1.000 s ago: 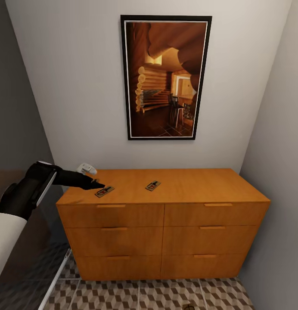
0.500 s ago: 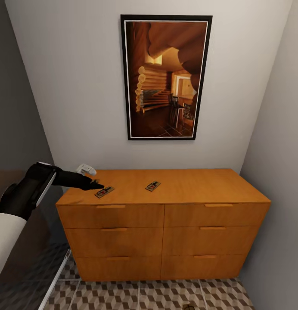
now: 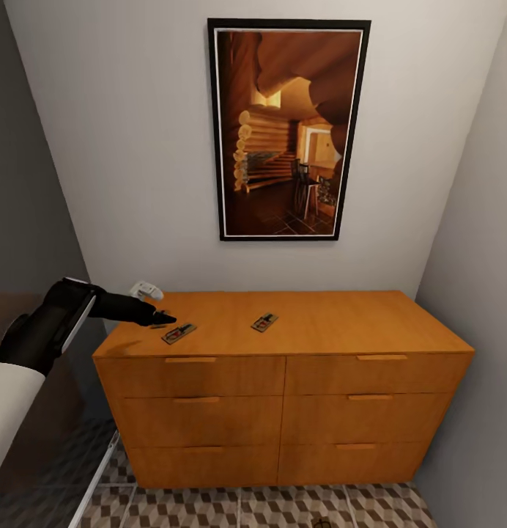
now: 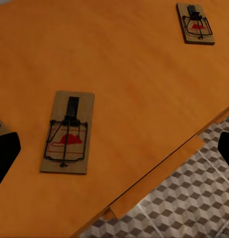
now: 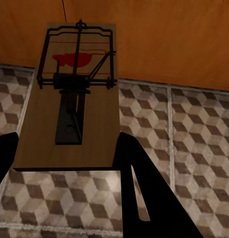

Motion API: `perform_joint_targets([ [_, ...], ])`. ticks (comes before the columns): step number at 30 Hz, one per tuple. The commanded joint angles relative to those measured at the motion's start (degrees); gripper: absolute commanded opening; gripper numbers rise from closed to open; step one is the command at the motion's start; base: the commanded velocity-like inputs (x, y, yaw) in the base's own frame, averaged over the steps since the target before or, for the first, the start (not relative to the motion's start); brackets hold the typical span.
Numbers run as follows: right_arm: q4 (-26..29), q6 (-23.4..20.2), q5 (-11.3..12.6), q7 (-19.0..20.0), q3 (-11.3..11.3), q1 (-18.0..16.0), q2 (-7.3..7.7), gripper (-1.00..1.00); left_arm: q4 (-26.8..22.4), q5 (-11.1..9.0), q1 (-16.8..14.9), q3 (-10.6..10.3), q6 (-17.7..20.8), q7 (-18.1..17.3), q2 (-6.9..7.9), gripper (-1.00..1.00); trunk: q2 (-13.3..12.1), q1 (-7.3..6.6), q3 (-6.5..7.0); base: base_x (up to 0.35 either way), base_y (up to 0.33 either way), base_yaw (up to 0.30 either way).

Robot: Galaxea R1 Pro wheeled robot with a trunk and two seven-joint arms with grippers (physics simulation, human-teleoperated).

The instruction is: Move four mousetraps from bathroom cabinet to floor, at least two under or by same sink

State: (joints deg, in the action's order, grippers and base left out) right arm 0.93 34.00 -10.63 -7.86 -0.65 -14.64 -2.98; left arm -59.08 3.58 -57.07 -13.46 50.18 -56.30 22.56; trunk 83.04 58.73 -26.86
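Head view: grey walls and a framed picture (image 3: 289, 129) back the cabinet (image 3: 283, 389), whose flat top carries three mousetraps, one partly hidden by the left gripper, the nearer mousetrap (image 3: 179, 333) lying just beside the left gripper (image 3: 165, 320), the farther one (image 3: 264, 322) near mid-top. Left wrist view: the fingers (image 4: 5, 153) stand wide, flanking the nearer trap; lowering squarely and closing across its wooden edges should avoid the wire. Right wrist view: the right gripper (image 5: 64, 163) holds a fourth mousetrap (image 5: 69, 99) above the bathroom floor (image 5: 193, 124).
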Motion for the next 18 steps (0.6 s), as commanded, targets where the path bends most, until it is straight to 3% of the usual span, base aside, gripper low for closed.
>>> perform_joint_targets([
  [1,-0.05,0.1,-0.44,-0.4,-0.06,-0.04,-0.01,-1.0,0.13,0.37,-0.06,-0.05,0.28,-0.39,0.03,1.0,0.04,0.0,-0.06,0.014,0.006,0.0],
  [18,-0.05,0.1,-0.43,-0.05,-0.06,-0.04,-0.05,-1.0,1.65,0.92,-0.06,-0.15,0.2,-0.3,0.03,1.0,0.04,0.0,-0.06,0.002,0.001,0.0],
])
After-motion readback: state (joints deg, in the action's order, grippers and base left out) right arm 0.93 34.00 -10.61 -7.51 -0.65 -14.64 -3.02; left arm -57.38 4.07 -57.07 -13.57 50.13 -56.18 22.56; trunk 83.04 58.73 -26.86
